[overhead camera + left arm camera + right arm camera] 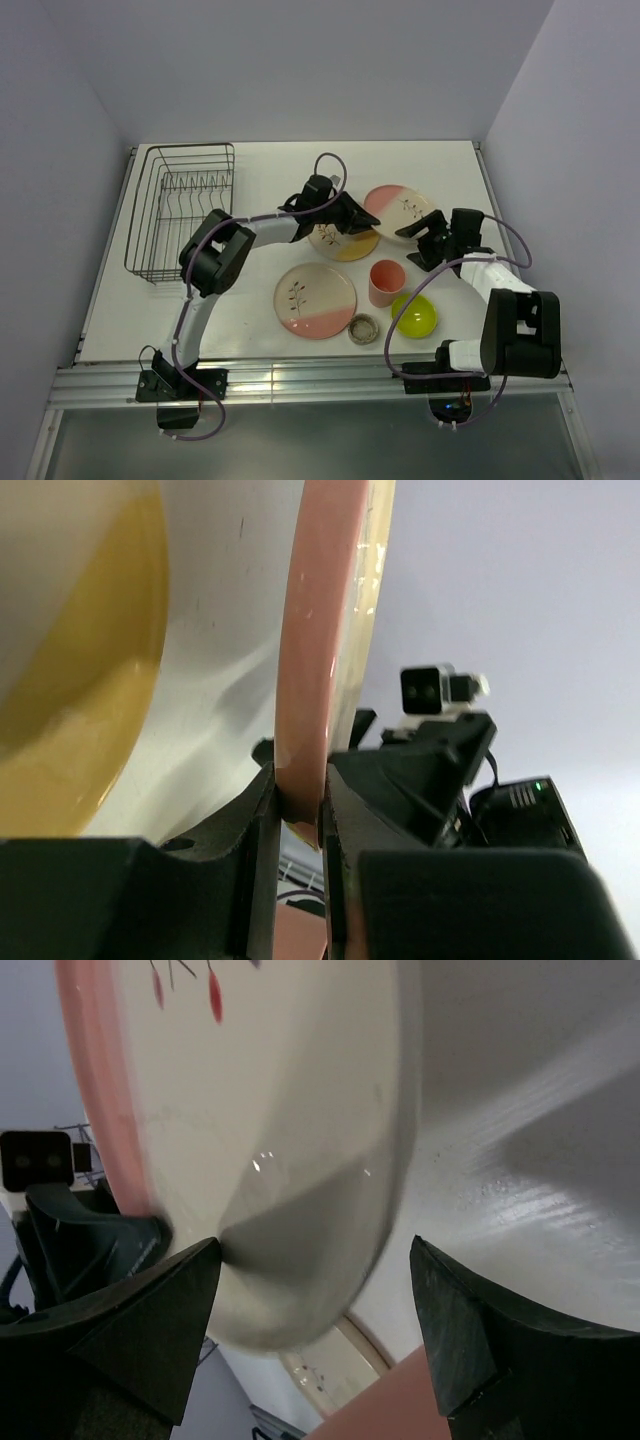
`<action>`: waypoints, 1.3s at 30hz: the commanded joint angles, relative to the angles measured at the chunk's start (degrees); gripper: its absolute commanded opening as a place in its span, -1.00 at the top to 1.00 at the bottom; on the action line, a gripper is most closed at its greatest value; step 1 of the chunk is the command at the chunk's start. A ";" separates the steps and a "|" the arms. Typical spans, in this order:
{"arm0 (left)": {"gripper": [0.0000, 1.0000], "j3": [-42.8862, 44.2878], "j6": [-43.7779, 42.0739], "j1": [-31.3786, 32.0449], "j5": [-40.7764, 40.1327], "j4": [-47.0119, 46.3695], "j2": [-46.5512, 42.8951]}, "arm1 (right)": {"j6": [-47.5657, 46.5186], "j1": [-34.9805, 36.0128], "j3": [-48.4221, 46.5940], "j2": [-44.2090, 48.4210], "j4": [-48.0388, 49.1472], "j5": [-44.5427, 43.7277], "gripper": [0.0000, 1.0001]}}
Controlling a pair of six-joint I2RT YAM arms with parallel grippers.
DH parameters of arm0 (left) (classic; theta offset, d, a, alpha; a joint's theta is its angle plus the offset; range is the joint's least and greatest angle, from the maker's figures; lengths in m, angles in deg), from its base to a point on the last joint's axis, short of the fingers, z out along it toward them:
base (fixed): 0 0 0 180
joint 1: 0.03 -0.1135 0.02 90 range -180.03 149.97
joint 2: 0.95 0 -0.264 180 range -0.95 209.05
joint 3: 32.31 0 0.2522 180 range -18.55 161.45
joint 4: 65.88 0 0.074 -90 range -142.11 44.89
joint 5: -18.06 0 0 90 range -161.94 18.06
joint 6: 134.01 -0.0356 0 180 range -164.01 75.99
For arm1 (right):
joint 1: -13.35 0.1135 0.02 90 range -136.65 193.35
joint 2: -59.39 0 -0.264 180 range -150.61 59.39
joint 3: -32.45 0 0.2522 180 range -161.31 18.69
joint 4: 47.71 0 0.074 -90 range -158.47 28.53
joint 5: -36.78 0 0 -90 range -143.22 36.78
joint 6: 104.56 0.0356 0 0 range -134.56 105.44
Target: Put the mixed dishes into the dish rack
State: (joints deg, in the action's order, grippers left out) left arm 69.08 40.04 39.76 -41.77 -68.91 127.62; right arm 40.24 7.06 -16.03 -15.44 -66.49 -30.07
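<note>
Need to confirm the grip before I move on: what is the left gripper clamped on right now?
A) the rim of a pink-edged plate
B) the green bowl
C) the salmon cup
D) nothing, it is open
A: in the left wrist view the left gripper pinches the pink rim of the pink-edged plate.

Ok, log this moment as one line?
left claw: shut on round cream-and-pink leaf-sprig plate rim | right claw: open beside that plate | black wire dish rack: no dishes
</note>
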 commanded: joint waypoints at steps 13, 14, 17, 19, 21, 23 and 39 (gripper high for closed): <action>1.00 -8.62 1.73 0.81 4.72 -16.07 -12.21 | 4.00 -0.04 2.03 5.56 17.76 1.18 0.82; 1.00 -8.97 1.73 0.81 4.72 -16.25 -12.29 | 3.56 0.04 1.50 5.92 17.15 1.36 1.00; 1.00 -9.24 0.16 0.90 4.37 -14.67 -12.73 | 2.59 0.22 0.01 7.94 14.61 1.89 1.00; 1.00 -9.24 -2.65 1.08 3.58 -11.70 -13.61 | 2.06 0.39 -1.57 10.04 12.15 0.58 1.00; 0.98 -9.32 -5.72 1.25 2.96 -9.67 -14.92 | 1.54 0.83 -3.76 11.10 8.21 -0.48 1.00; 0.42 -10.03 -8.01 1.78 1.21 -7.12 -16.94 | 1.36 1.10 -5.35 11.81 5.29 -1.27 1.00; -0.65 -14.60 -38.83 10.29 -22.40 12.30 -33.63 | 0.57 1.63 -13.60 15.42 -10.44 -3.82 1.00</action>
State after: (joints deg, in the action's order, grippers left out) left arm 54.40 13.79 47.44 -54.49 -60.26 100.61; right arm 42.32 8.33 -22.31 -2.17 -76.96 -33.96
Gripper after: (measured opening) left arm 0.822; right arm 0.235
